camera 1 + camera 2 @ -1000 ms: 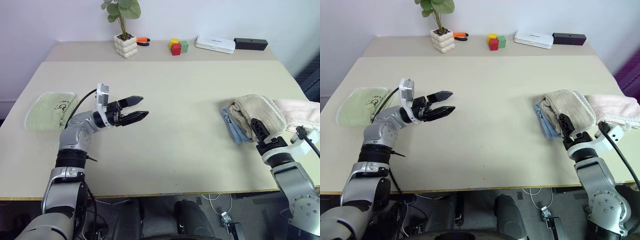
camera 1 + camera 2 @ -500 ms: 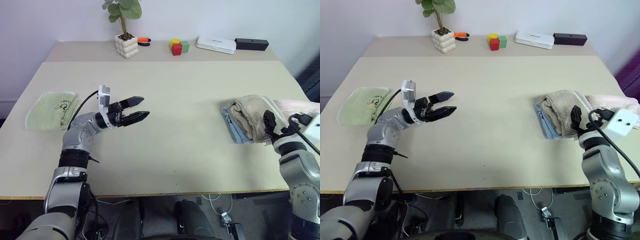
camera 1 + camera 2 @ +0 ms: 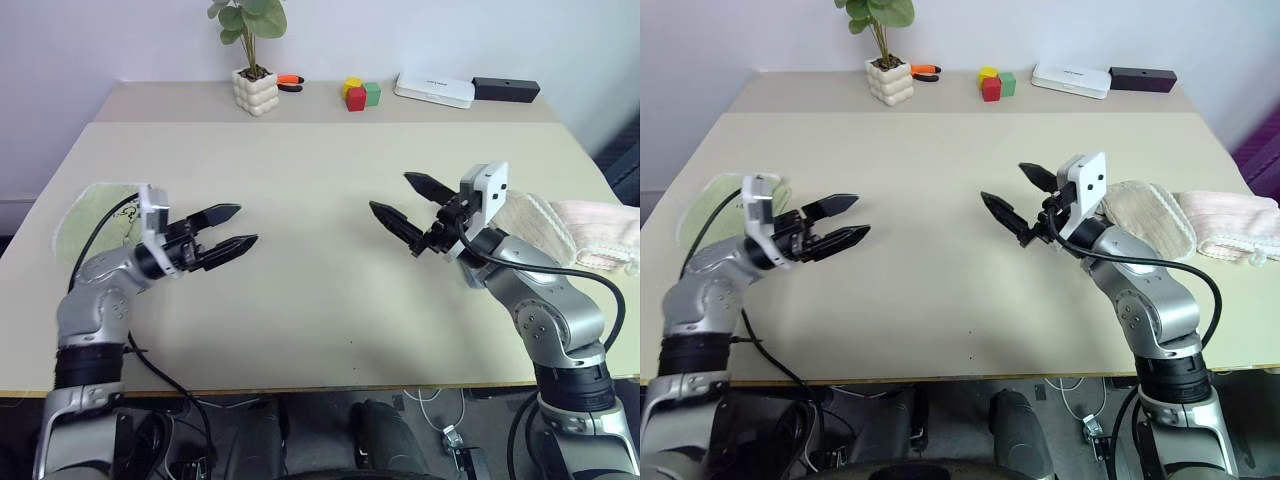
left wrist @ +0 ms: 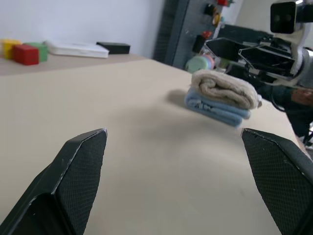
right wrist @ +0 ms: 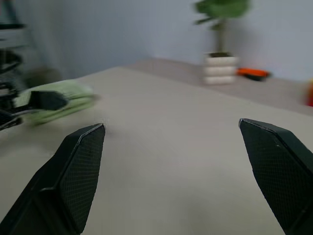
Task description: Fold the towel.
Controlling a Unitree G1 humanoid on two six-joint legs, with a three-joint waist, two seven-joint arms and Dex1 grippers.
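Both arms are raised above the beige surface (image 3: 320,180), facing one another across its bare middle. The left gripper (image 3: 225,232) has its fingers spread wide and holds nothing; it points toward the robot's right, over the left part of the surface. The right gripper (image 3: 408,208) likewise has its fingers wide apart and empty, pointing toward the robot's left. The towel (image 4: 224,88) — beige-tan terry, folded into a thick bundle — lies at the right side of the surface, resting directly on a folded light blue towel (image 4: 212,106); in the head views the right arm covers part of it, with its white-edged end showing just behind the wrist. Neither gripper touches it. A pale pink towel (image 3: 600,228) lies just beside it, nearer the right edge. A light green towel (image 3: 95,205) sits at the left edge, behind the left arm. Along the far strip stand a potted plant (image 3: 250,60), an orange-handled tool (image 3: 290,80), coloured blocks (image 3: 358,93) — yellow, red and green — a white flat device (image 3: 432,90) and a black box (image 3: 505,89).
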